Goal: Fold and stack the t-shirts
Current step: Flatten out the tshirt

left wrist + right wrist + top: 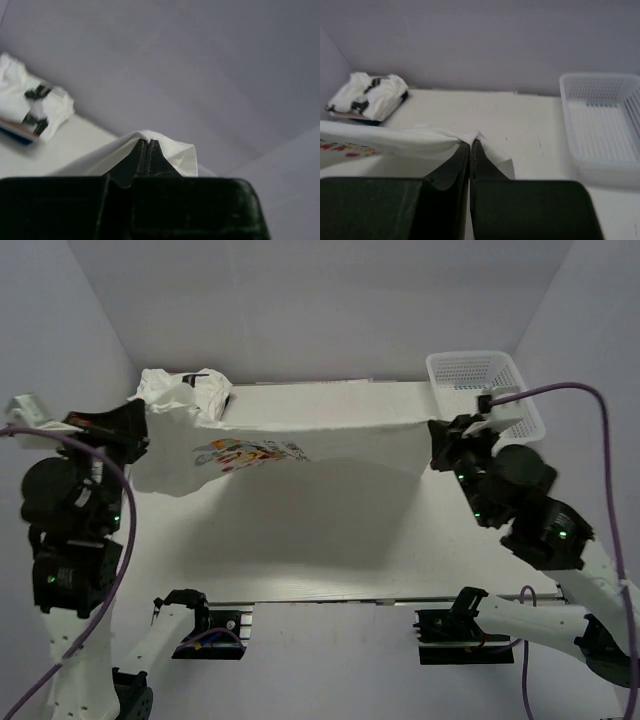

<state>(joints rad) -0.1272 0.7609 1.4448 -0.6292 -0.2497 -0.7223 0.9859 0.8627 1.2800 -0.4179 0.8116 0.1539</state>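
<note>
Printed t-shirt [340,440]: white cloth, held off the table [330,540] and stretched sideways as a long band between the two grippers, across the far half of the work surface. Its upper edge runs nearly straight from one gripper to the other. The lower edge sags, hanging deepest at the left end. Cartoon print [250,452]: multicoloured, on the left half of the band, facing the overhead camera. Left gripper [143,430]: at the left end of the band, fingers [135,160] pressed together on a fold of the cloth. In the left wrist view the fabric peaks over the fingertips and drapes to either side of them, with a rounded fold just to the right. Right gripper [437,435]: at the right end of the band, fingers [455,165] likewise pinched together on a bunched edge. In the right wrist view the cloth meets the tips from the left as a gathered rope, and a short flap falls just right of them. Part of the coloured print shows at the left border of that view. Crumpled t-shirts [185,395]: a white heap with small black marks, lying at the far left corner of the table, just behind the left end of the stretched band and apart from both grippers. A darker layer shows under the heap, but what it is cannot be made out. Basket [437,375]: white plastic mesh, at the far right corner, just behind the right gripper.
</note>
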